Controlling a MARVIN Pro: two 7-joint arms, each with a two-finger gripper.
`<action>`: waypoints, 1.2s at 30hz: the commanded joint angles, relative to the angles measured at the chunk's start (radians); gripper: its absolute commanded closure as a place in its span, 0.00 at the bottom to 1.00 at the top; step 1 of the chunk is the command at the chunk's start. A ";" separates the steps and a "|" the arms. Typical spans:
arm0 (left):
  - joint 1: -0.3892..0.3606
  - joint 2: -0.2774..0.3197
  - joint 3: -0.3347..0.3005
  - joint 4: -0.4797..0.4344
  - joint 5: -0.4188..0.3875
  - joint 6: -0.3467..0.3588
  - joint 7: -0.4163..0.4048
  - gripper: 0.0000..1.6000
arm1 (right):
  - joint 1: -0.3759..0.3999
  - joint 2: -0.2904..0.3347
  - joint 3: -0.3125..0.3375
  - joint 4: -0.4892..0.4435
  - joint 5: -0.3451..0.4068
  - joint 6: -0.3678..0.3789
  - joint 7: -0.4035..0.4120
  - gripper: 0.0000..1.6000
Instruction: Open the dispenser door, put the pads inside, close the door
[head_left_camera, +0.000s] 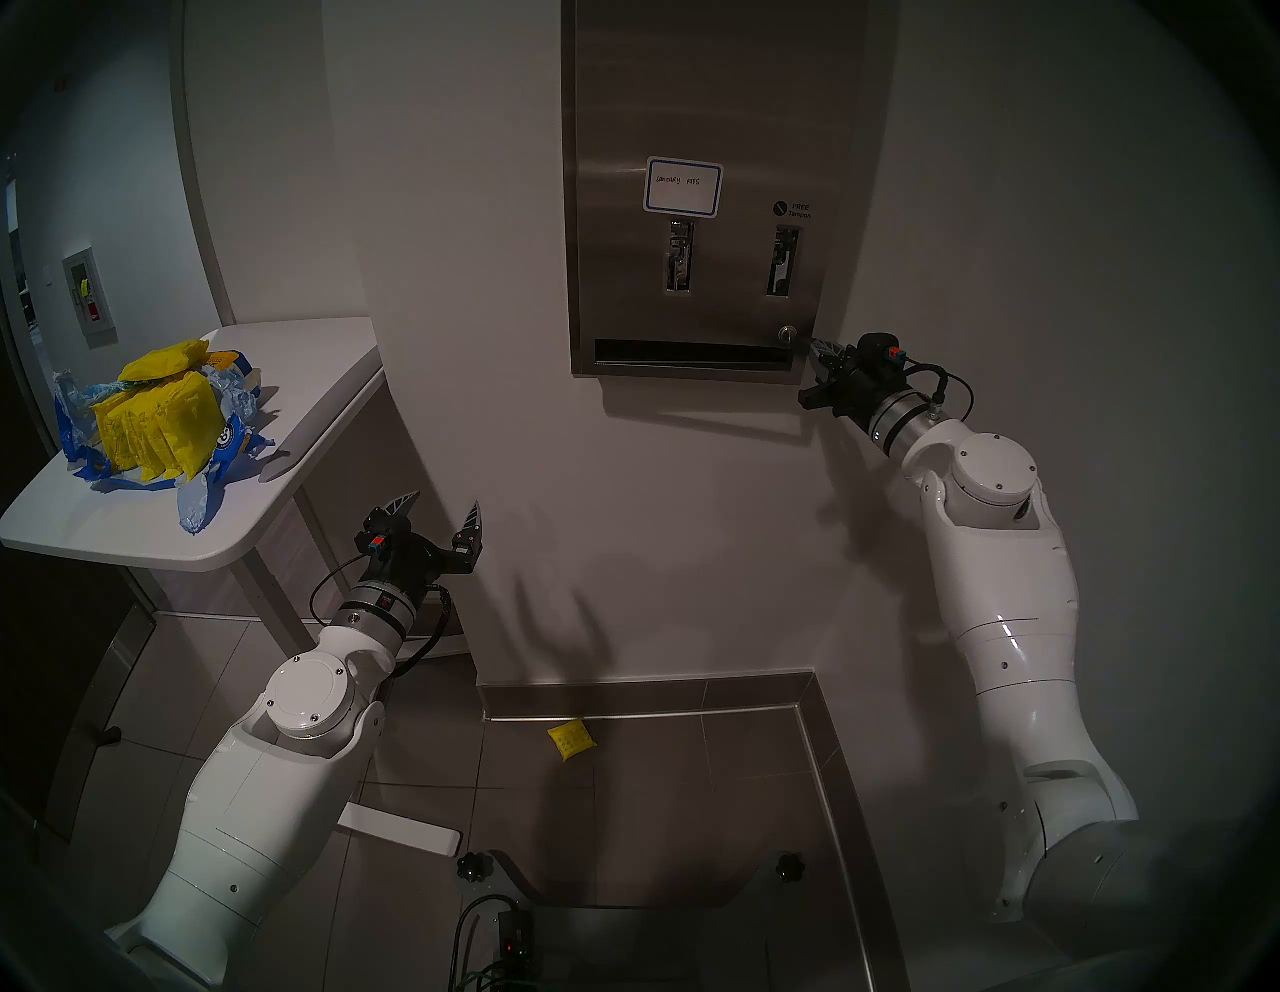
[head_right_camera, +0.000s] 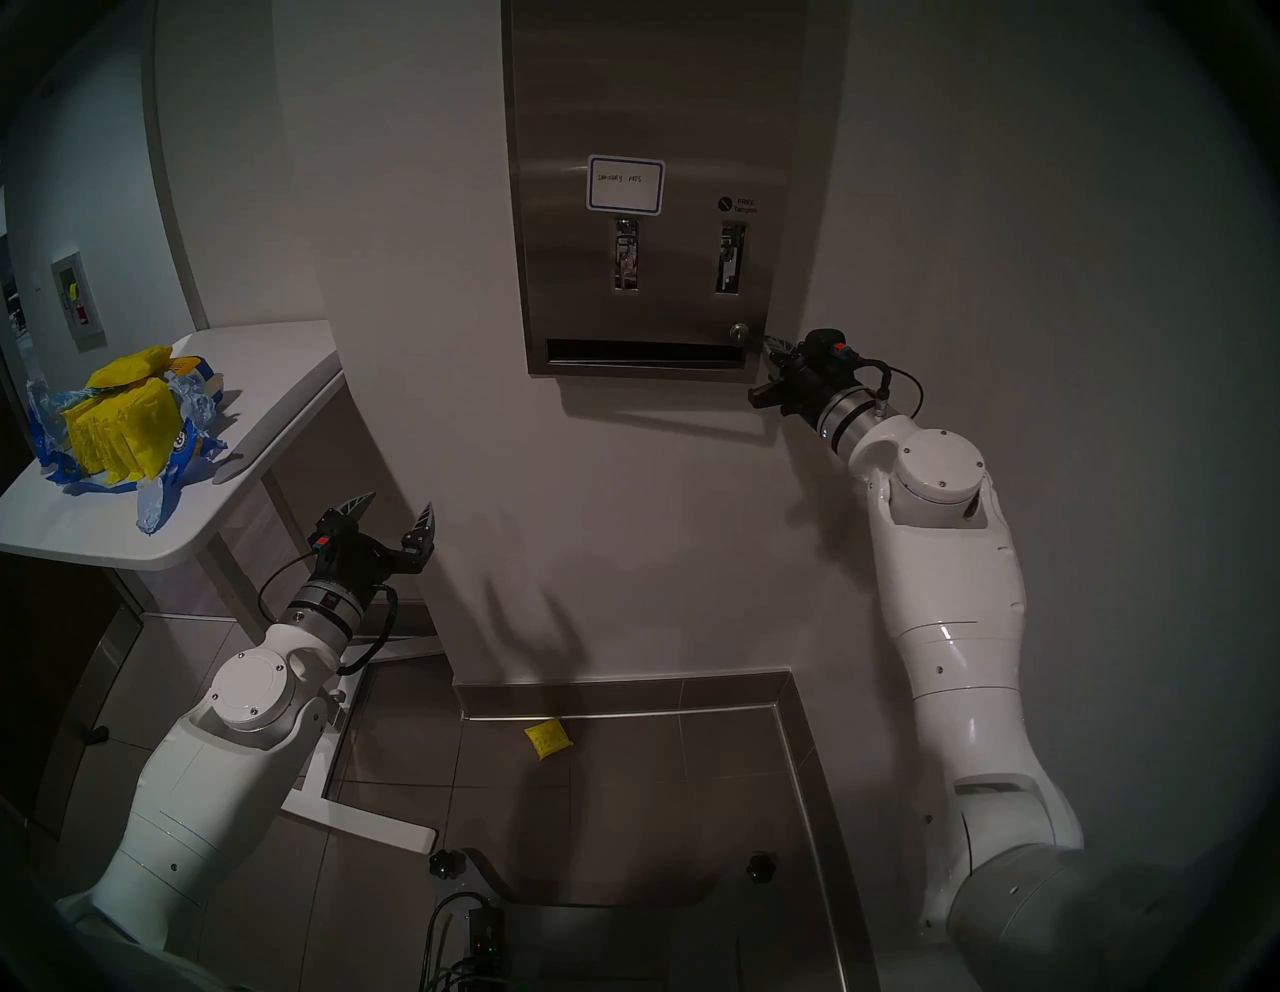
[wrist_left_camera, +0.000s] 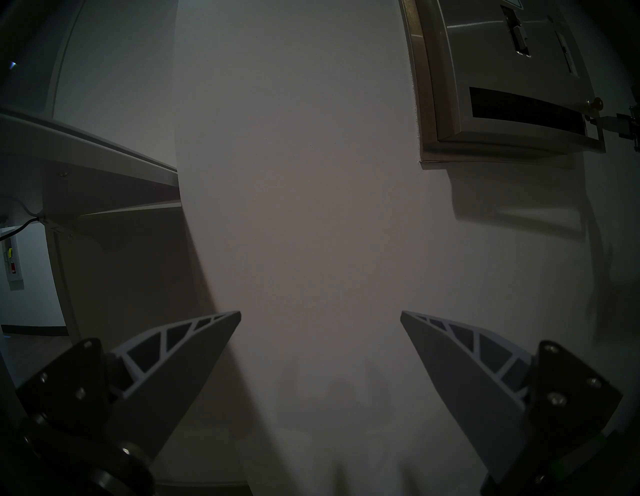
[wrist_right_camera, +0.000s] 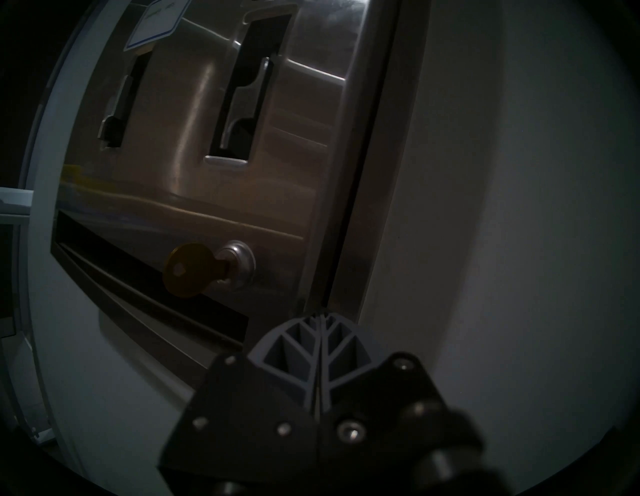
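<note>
Closest to my head camera, at 7 o'clock, my left arm reaches up; its left gripper (head_left_camera: 443, 509) hangs below the table edge with the two fingers spread wide and nothing between them. Through the left wrist camera I see those fingers (wrist_left_camera: 194, 350) apart at the bottom corners, facing bare wall (wrist_left_camera: 311, 207).

At 3 o'clock my right arm stretches to the dispenser's lower right corner. Its right gripper (head_left_camera: 816, 346) has both fingers pressed flat together, holding nothing, with the tips at the seam along the right edge of the dispenser door (head_left_camera: 699, 125). In the right wrist view the closed tips (wrist_right_camera: 320, 320) sit just beside that seam; I cannot tell whether they touch it.

At 12 o'clock the door stands slightly ajar, its right edge out from the frame. It carries a blue-bordered label (head_left_camera: 683, 188), two levers (head_left_camera: 679, 256), a bottom slot (head_left_camera: 692, 352) and a lock (wrist_right_camera: 239, 263) holding a yellow key (wrist_right_camera: 188, 270).

At 9 o'clock the pads (head_left_camera: 156, 422) stand stacked in yellow wrappers on a torn blue bag (head_left_camera: 208, 485) on the white table (head_left_camera: 305, 388). One more yellow pad (head_left_camera: 571, 740) lies on the floor tiles at 6 o'clock, near the wall.
</note>
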 joint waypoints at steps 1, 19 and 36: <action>-0.023 0.001 -0.009 -0.028 0.000 -0.013 0.000 0.00 | 0.026 0.073 -0.007 -0.051 0.061 -0.002 0.117 1.00; -0.023 0.001 -0.010 -0.028 0.000 -0.013 0.001 0.00 | -0.030 0.255 -0.005 -0.062 0.238 -0.005 0.402 1.00; -0.023 0.001 -0.010 -0.028 0.000 -0.013 0.001 0.00 | -0.068 0.313 0.080 -0.017 0.323 -0.042 0.635 1.00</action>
